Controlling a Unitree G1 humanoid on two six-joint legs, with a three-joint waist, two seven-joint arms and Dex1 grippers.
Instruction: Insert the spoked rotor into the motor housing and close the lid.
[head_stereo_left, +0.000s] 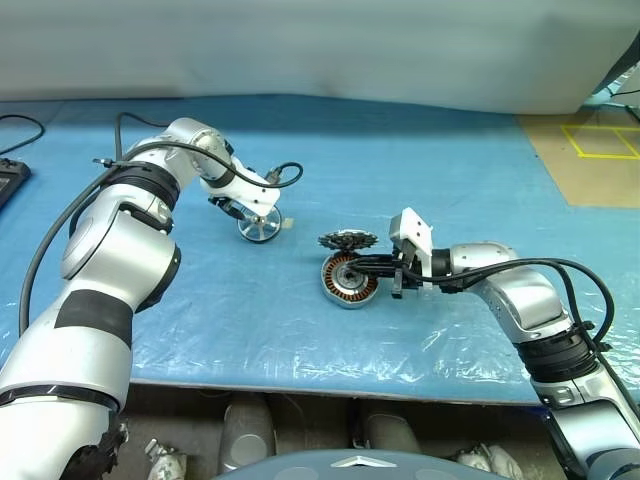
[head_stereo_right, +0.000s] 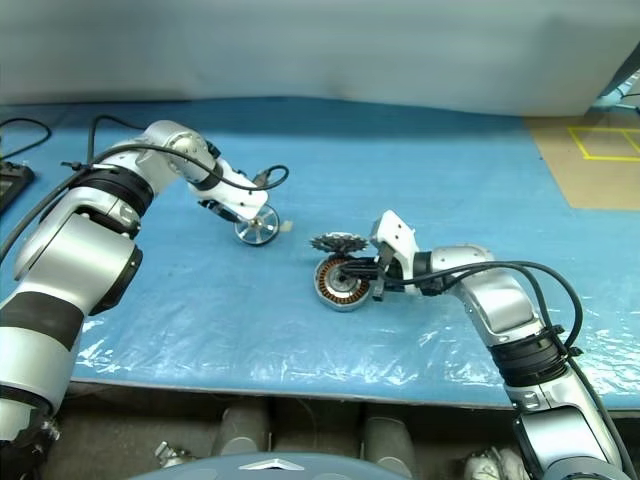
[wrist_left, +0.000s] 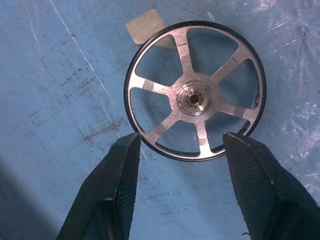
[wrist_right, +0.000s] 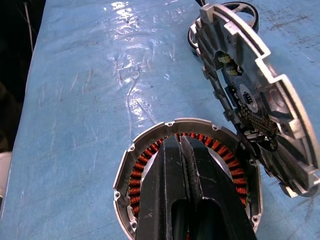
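The left gripper (wrist_left: 180, 145) hangs over the spoked rotor (wrist_left: 195, 90), fingers spread wide at its rim, lying mid-table (head_stereo_left: 300, 330). The right gripper (wrist_right: 182, 142), fingers pressed together, rests inside the motor housing (wrist_right: 150, 150) beside its tilted lid (wrist_right: 260, 100).

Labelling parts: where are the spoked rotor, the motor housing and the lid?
spoked rotor (wrist_left: 194, 97), left wrist view, on its hub.
motor housing (wrist_right: 141, 170), right wrist view, on its copper winding.
lid (wrist_right: 252, 107), right wrist view, on its inner face.
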